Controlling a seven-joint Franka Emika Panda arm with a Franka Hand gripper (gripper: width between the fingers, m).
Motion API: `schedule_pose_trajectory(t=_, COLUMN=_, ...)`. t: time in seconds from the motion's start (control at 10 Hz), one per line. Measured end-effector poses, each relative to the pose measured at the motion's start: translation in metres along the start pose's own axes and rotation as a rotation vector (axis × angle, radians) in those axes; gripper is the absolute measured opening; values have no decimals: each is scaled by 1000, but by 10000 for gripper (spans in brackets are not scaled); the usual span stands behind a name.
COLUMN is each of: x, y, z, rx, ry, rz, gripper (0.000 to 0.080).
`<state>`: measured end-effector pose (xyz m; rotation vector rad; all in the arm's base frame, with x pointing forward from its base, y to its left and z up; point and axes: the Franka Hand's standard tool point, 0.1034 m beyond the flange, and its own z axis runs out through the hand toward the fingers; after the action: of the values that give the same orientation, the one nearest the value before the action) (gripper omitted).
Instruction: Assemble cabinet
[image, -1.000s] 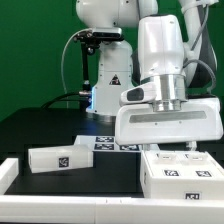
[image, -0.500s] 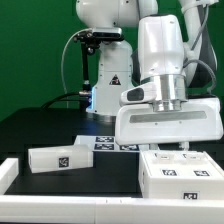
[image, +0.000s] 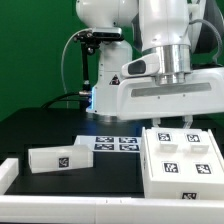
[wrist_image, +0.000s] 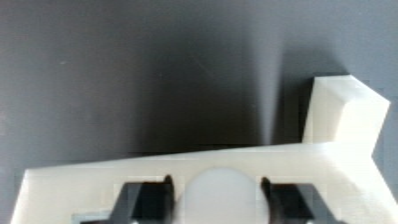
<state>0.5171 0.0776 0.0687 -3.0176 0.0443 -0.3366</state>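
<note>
Cabinet body, white, wide: gripper has it pinched narrowly by its far end and tips it up at the exterior view's right, probably so you can lower it squarely. Small boxy part lies well apart, near the marker board, out of your way.

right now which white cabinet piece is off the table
The big four-tag box, just its far end, held up by the gripper; the small one-tag block rests on the table.
</note>
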Motion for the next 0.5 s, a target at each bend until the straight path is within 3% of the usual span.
schedule_pose_trajectory(t=0.2, x=-1, y=0, z=-1, rx=1, ry=-8, rz=1, gripper=222)
schedule_pose_trajectory(t=0.5, x=6, y=-8, z=-24, rx=18, ry=-122, rz=35, gripper=222)
